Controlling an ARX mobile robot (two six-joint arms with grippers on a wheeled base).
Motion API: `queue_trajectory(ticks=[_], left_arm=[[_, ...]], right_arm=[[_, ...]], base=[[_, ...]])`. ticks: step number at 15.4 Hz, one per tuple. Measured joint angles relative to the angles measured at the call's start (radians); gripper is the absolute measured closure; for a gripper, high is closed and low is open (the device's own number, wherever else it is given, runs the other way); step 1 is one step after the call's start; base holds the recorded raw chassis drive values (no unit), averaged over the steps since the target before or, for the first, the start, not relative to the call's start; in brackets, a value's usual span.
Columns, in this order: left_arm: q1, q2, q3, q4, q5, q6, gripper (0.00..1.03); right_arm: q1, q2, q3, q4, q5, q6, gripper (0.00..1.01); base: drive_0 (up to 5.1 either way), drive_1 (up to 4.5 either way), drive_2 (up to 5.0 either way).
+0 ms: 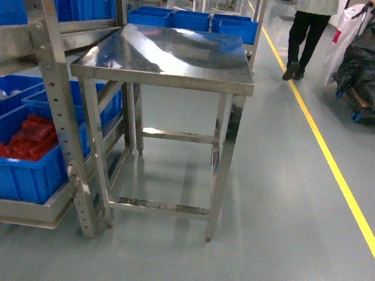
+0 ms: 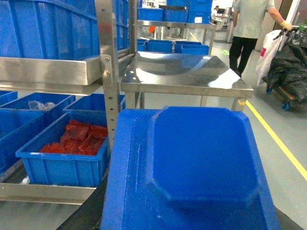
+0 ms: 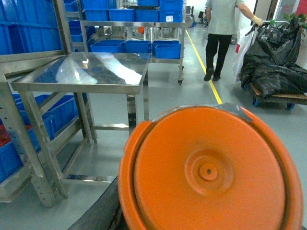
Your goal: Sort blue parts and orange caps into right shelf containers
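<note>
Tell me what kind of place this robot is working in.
Likely a factory or warehouse floor: steel racks holding blue bins, a stainless-steel work table, a yellow lane line painted on the grey floor, and a worker with a loaded cart.

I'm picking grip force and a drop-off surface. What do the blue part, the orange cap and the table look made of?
Blue part: seemingly moulded plastic, smooth matte faces, soft edges. Orange cap: likely plastic too, with a slight sheen and a centre moulding dimple. Table: apparently stainless steel, polished enough to mirror the lights and bins.
</note>
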Motion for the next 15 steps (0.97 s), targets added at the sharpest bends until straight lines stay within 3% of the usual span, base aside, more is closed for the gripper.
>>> queue_trajectory(ticks=[5,8,15], left_arm=[[0.000,0.000,0.000,-0.002,0.000,0.000,0.61],[0.000,0.000,0.000,-0.007,0.000,0.000,0.61],[0.000,0.000,0.000,-0.002,0.002,0.000,0.61]], right_arm=[[0.000,0.000,0.000,-0.001,0.000,0.000,0.57],[0.000,0.000,0.000,-0.003,0.000,0.000,0.57],[0.000,0.000,0.000,-0.002,0.001,0.000,0.57]], base=[[0.0,4.26,-4.2],[0.0,0.00,0.0],[-4.8,1.73,3.3]])
